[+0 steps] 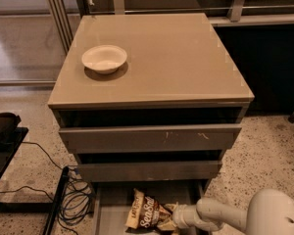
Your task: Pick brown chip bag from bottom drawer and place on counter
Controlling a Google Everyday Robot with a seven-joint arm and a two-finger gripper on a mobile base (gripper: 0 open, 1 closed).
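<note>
bag: chip bag [146, 213] lay in the pulled-out bottom drawer [112, 214], long side slanting off toward the right | claw: claw [170, 219] sat low in the drawer at the bag's right end, touching it, bag just to its left | grip: honestly couldn't tell, clenched or loose | target: bench [176, 58] way up top, bowl [104, 58] on its left side
</note>
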